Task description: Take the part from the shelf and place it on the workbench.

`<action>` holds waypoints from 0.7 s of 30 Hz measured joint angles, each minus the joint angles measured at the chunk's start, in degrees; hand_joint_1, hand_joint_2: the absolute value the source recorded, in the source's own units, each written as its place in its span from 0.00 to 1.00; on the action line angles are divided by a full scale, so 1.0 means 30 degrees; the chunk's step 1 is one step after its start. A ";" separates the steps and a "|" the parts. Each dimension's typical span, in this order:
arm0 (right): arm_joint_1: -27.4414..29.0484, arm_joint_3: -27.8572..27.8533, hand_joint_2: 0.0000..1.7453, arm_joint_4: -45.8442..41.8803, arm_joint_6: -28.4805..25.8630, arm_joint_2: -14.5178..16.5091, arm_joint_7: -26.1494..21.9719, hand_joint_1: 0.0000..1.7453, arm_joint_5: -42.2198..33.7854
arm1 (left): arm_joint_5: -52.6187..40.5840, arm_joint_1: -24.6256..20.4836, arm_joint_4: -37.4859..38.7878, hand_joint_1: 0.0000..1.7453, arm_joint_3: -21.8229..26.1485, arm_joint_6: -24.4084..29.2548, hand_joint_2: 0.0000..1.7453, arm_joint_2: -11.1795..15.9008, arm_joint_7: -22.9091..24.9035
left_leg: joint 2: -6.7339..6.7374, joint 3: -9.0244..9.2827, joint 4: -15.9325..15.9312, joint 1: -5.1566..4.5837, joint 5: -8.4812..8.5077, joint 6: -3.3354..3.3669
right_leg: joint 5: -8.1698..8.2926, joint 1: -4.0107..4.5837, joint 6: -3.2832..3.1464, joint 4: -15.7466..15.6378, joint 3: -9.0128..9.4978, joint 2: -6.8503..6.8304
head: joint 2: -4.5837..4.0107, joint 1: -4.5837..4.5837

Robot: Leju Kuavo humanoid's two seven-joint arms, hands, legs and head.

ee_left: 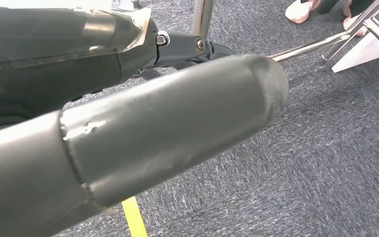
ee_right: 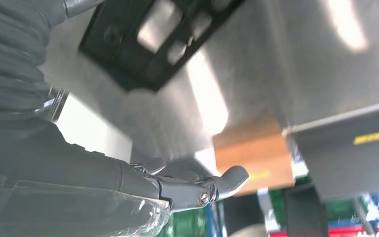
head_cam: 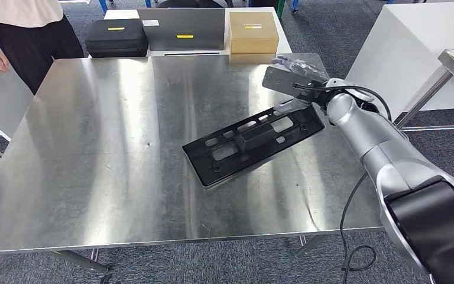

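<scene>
Bench (head_cam: pixel 106 148): big steel top, carries only the black part. Black part (head_cam: pixel 254 142) lies flat on it, right of centre, long side angled toward the far-right corner, so looks already set down. Beyond the part, on a white table behind the bench: grey case (head_cam: pixel 183 28), black case (head_cam: pixel 116 36), tan box (head_cam: pixel 252 31). Right hand (head_cam: pixel 295 77) hovers just past the part's far end, fingers (ee_right: pixel 227 178) apart, holding nothing; prob. let go. Left hand (ee_left: pixel 168 123) hangs below bench level over carpet; open or closed, can't tell.

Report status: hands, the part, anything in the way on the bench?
Right hand open, off the part. Black part flat on workbench. Left hand hanging low, state unclear. Person at far corner.
</scene>
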 joint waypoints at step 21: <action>-0.2195 0.0723 1.00 -0.1051 -0.7132 -0.6063 0.0656 0.00 0.2312 | -0.0166 -0.0041 -0.0259 0.00 0.1951 0.0384 0.00 -0.0335 0.0000 | -0.0052 -0.0005 0.0012 -0.0016 -0.0004 0.0008 | 0.0004 -0.0007 0.0008 -0.0009 0.0010 -0.0037 | 0.0000 -0.0002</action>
